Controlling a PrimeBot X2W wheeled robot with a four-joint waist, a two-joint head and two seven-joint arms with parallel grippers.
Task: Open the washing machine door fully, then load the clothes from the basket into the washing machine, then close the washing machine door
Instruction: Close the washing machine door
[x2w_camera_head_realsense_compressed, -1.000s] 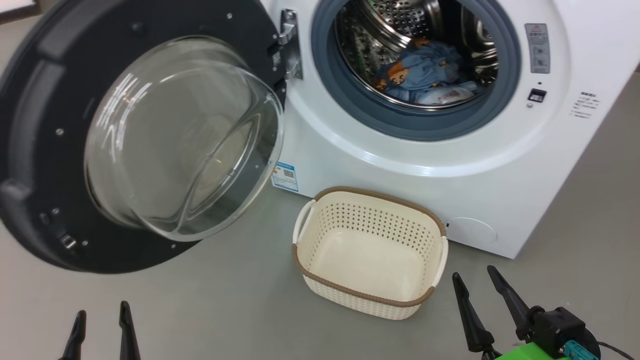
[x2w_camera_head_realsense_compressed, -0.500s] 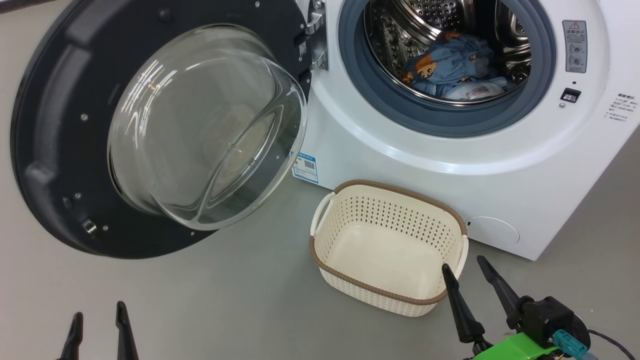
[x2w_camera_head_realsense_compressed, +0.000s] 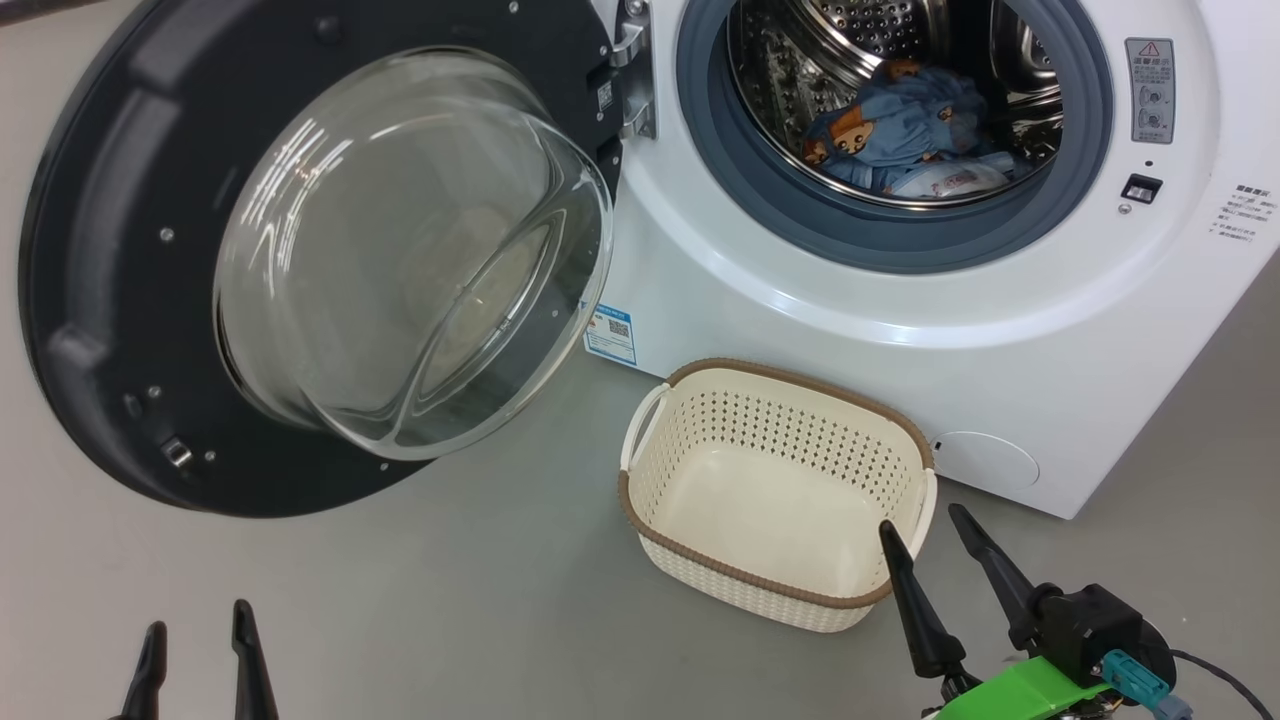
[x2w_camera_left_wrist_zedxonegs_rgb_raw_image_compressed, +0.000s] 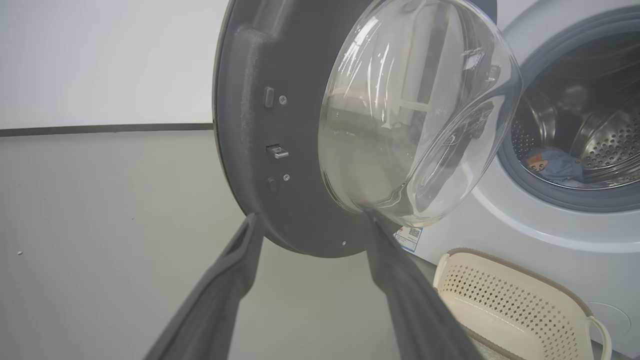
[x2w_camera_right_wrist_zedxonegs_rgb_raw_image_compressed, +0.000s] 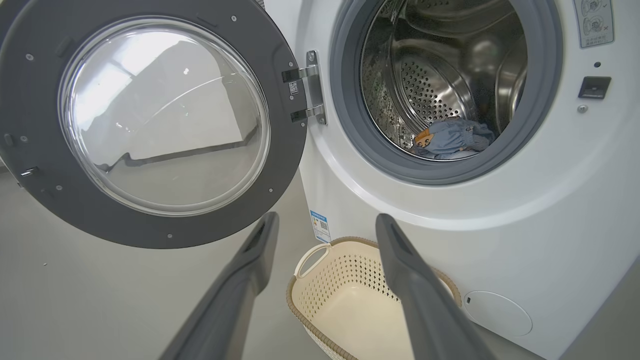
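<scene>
— Where are the clothes (x2w_camera_head_realsense_compressed: 900, 130)?
— Inside the drum (x2w_camera_head_realsense_compressed: 860, 30) of the washing machine (x2w_camera_head_realsense_compressed: 800, 310); the washing machine door (x2w_camera_head_realsense_compressed: 100, 300) hangs wide open on its left; the basket (x2w_camera_head_realsense_compressed: 780, 385) sits empty on the floor (x2w_camera_head_realsense_compressed: 450, 600) before it.
— And the 2 hands?
— The left hand (x2w_camera_head_realsense_compressed: 197, 620) and the right hand (x2w_camera_head_realsense_compressed: 920, 518) are both spread, holding nothing; the right is just beside the basket.

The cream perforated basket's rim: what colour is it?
The rim is brown, woven-looking; the head view shows it best.

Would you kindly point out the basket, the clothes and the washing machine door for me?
basket (x2w_camera_head_realsense_compressed: 790, 430): head view, perforated back wall.
clothes (x2w_camera_head_realsense_compressed: 900, 120): head view, blue bear-print garment.
washing machine door (x2w_camera_head_realsense_compressed: 400, 250): head view, glass bowl.
</scene>
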